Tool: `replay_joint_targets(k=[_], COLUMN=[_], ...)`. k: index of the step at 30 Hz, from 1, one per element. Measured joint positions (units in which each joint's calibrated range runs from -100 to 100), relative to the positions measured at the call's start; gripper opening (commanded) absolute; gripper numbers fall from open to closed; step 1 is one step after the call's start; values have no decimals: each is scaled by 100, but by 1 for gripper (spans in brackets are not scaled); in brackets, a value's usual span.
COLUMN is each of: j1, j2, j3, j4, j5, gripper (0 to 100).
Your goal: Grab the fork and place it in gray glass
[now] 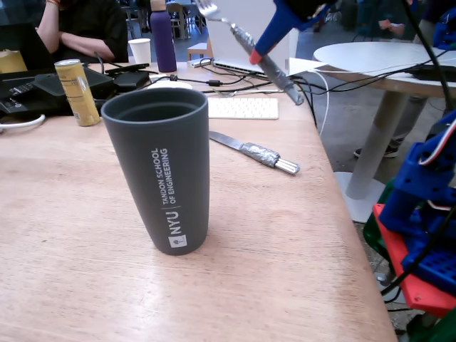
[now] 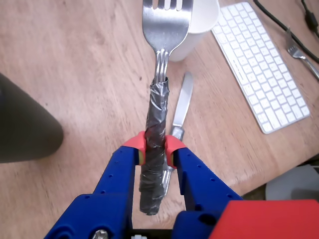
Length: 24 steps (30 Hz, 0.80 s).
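Landmark: the gray glass (image 1: 162, 174), upright and nearest the fixed camera on the wooden table (image 1: 71, 214), its mouth open and, from here, looking empty.

Knife: the foil-handled knife (image 1: 254, 152) lies flat on the table just beyond the glass and to its right in the fixed view, not in the way of the rim.

Gripper: the blue gripper (image 2: 155, 144) with red fingertips (image 2: 135, 142) is clamped on the fork's foil-wrapped handle, pinching it about halfway along.

Fork: the fork (image 1: 246, 43) is up in the air, well above and behind the glass, off to its right in the fixed view. Its long axis runs on a slant, tines up and to the left, handle end down and to the right.

Relation that matters: in the wrist view the glass (image 2: 25, 124) shows only as a dark shape at the left edge, so the glass lies off to the side of the fork, not under it.

Judgement: I'd say the carry has to bring the fork over the rim and tip it nearer upright before letting go.

Farther back: a yellow can (image 1: 77, 91), a white keyboard (image 1: 242, 107) and a white paper cup (image 1: 140, 50), all well beyond the glass.
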Motion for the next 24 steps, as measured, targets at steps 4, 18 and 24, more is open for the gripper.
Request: replay_joint_targets(k=[4,18,24], j1=[0,-2236,-3382], j2=[-164,329,337], j3=[144,622,622], j4=[-646,-4190,-4977], j5=[20,34,-5], gripper=[0,0,0])
